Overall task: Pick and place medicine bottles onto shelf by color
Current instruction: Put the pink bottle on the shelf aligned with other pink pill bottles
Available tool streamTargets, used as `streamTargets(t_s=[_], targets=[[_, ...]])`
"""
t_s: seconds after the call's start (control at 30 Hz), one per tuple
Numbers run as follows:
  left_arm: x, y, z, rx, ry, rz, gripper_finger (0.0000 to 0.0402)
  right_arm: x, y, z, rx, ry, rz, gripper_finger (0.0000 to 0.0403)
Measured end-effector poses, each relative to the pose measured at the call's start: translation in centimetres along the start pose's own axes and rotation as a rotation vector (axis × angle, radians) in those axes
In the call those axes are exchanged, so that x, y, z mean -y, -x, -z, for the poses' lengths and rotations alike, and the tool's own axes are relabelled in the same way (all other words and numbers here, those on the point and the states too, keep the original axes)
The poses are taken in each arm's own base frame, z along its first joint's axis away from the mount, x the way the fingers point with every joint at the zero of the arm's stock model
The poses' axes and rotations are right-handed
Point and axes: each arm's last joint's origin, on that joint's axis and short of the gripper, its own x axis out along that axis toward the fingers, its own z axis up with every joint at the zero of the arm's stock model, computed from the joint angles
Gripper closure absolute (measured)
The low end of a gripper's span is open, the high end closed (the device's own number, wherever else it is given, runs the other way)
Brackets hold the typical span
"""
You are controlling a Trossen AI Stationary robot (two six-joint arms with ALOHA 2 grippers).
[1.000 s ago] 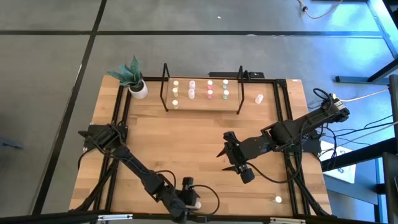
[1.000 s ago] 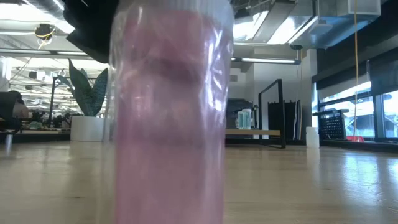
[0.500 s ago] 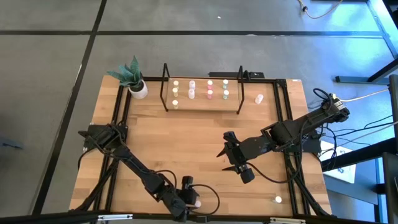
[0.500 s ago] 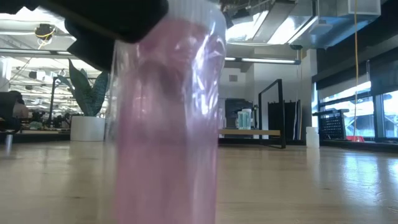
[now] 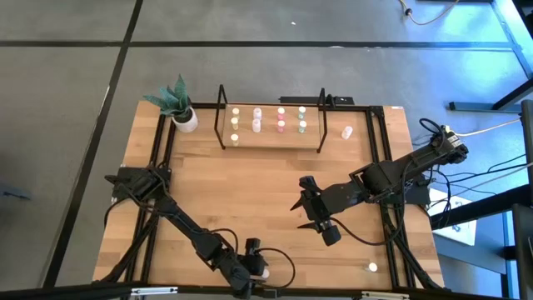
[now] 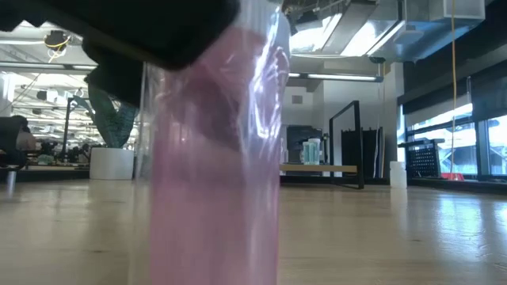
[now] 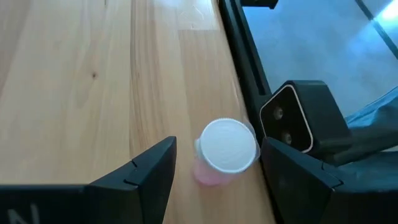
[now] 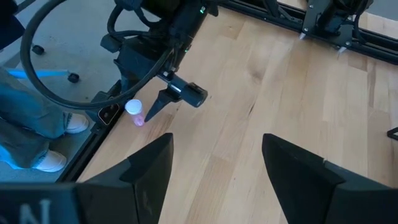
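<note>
The two dark fingers (image 7: pixel 146 177) of the left gripper (image 7: pixel 214 177) are seen spread apart, one on each side of a pink bottle (image 7: pixel 225 151) with a white cap, and a gap is left between each finger and the bottle; nothing is gripped. The bottle is stood upright on the wooden table (image 7: pixel 81 81) at the edge farthest from the shelf (image 5: pixel 271 125), just beside a small black camera block (image 7: pixel 301 118). In the low view the bottle (image 6: pixel 214 158) is so close that it fills much of the frame, its base is cut off, and only a dark blurred mass of the gripper is made out above it. In the high view the bottle is shown only as a small pale spot.

The right gripper (image 5: pixel 310 208) is held above the middle of the table, well apart from the shelf, with its fingers (image 8: pixel 146 168) parted and nothing between them.

On the shelf, rows of small bottles are stood, yellowish, white, pink and greenish; their exact number is hard to tell. One pale bottle (image 5: pixel 346 132) is standing just beside the shelf's right end, and another (image 5: pixel 372 267) is placed far from the shelf, near the table's right front corner. A potted plant (image 5: pixel 178 107) is set beside the shelf's left end.
</note>
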Motion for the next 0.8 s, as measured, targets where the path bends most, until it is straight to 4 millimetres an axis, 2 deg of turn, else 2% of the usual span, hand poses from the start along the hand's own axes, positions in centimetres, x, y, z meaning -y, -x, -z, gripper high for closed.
streamTargets(t_s=[0.13, 0.33, 0.8], targets=[[-0.06, -0.03, -0.07, 0.003, -0.009, 0.0, 0.0172, 0.0, 0.0, 0.0, 0.0, 0.0, 0.0, 0.0155], [-0.06, -0.03, -0.07, 0.003, 0.094, 0.001, 0.0172, 0.0, 0.0, 0.0, 0.0, 0.0, 0.0, 0.0155], [-0.06, -0.02, -0.04, 0.005, 0.069, -0.007, 0.0176, 0.0, 0.0, 0.0, 0.0, 0.0, 0.0, 0.0155]])
